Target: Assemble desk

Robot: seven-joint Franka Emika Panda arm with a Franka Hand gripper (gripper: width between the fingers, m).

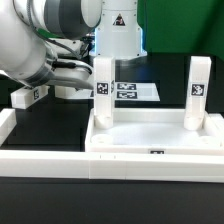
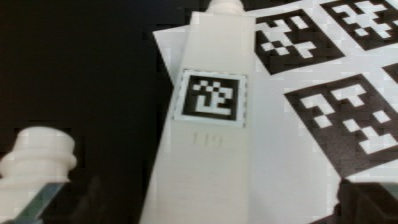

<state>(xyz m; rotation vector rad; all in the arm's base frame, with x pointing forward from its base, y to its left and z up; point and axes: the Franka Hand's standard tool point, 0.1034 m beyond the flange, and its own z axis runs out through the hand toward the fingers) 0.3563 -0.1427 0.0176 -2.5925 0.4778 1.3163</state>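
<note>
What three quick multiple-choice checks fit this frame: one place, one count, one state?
1. Relative to the tabletop, the marker board lies:
A) on it
B) behind it, flat on the black table
C) in front of it

2. Legs standing upright on the tabletop:
A) one
B) two
C) four

3. The claw is:
A) shut on a leg
B) shut, empty
C) open

Key:
1 B: in the exterior view the board shows beyond the tabletop's far rim.
2 B: the left leg and the right leg both stand on it.
3 C: its jaws stand wide apart, beside the left leg.
</note>
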